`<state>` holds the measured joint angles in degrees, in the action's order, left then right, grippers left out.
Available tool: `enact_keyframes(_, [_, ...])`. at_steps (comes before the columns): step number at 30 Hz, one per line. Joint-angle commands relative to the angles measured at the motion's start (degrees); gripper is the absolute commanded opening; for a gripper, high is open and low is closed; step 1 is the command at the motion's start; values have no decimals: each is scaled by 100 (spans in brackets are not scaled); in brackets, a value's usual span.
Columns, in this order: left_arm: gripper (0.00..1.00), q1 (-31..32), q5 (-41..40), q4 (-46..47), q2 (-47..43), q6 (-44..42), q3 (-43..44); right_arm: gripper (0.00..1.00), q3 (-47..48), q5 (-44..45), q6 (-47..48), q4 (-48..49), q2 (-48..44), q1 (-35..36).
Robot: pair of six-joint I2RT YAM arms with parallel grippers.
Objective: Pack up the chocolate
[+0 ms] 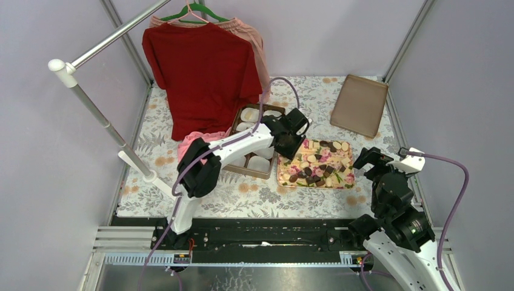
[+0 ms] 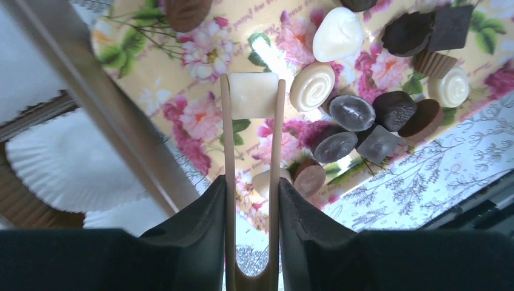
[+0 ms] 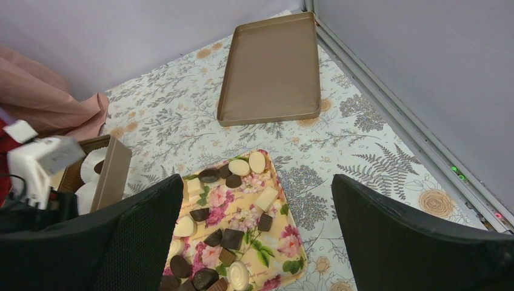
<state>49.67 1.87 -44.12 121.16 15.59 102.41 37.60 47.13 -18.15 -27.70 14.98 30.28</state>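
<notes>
Left gripper (image 2: 251, 188) clenched on tweezers (image 2: 226, 133), tines flanking a cream square chocolate (image 2: 253, 95) at tray's (image 2: 151, 91) far-left corner (right gripper (image 3: 256, 180) released); uneven squeeze could flick it out.

Brown and cream chocolate (image 2: 351, 113); pink-flowered yellow tray (image 2: 159, 71)

The left arm (image 1: 233, 145) reaches from the near edge out to the middle of the surface, wrist bent down. Its hand (image 2: 251, 188) points downward, both fingers (image 2: 200, 224) pressed against a pair of tan tongs (image 2: 226, 139). The right arm (image 1: 394, 203) sits folded by the near right corner, its hand (image 3: 257, 206) spread wide, holding nothing.
</notes>
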Motion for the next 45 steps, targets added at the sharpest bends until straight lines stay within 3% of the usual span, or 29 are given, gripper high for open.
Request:
enact_keyframes(1, [33, -220, -107, -92, -557, -16, 66, 100, 3, 189, 83, 231, -44, 23])
enact_keyframes(20, [35, -1582, -594, -194, -405, -17, 308, 100, 0, 162, 83, 223, 4, 28])
enact_keyframes(45, [43, -1678, -461, 79, 450, -21, 552, 100, -10, 133, 85, 221, -17, 24])
